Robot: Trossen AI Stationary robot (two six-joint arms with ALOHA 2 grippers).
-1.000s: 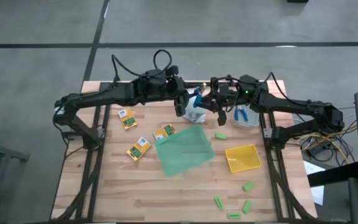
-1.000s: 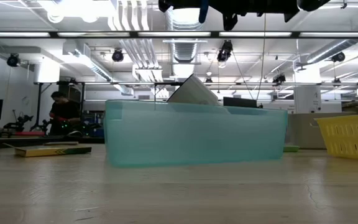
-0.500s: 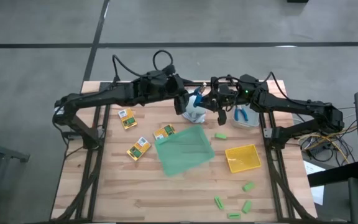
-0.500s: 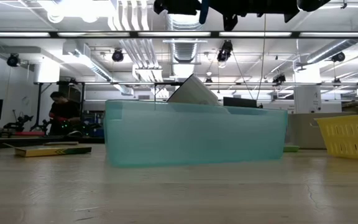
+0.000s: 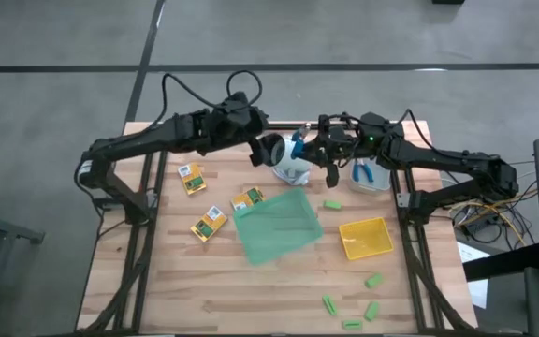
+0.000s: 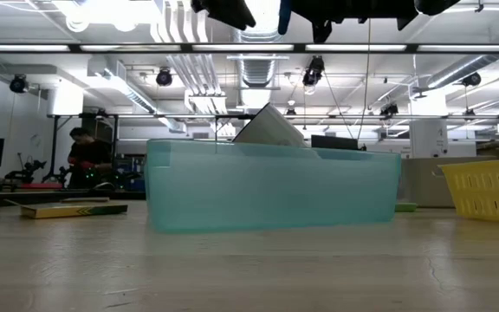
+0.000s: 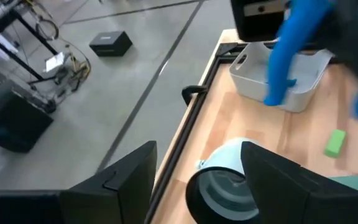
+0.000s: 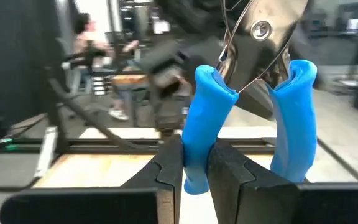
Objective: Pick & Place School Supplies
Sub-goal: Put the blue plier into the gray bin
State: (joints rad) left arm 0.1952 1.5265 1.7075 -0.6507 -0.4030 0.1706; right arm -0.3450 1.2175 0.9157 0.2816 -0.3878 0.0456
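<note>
Two hands meet near your tabletop's far edge. Your right hand [image 8: 194,168] pinches one handle of the blue-handled metal scissor-like tool [image 8: 250,93] above the white cup-like container [image 5: 295,170]. Your left hand [image 5: 268,150] hovers just beside it, fingers spread, empty. A second blue-handled tool [image 5: 365,172] lies in the clear tray by the far right corner. Three yellow-and-green printed packets [image 5: 209,222] lie toward the left edge.
</note>
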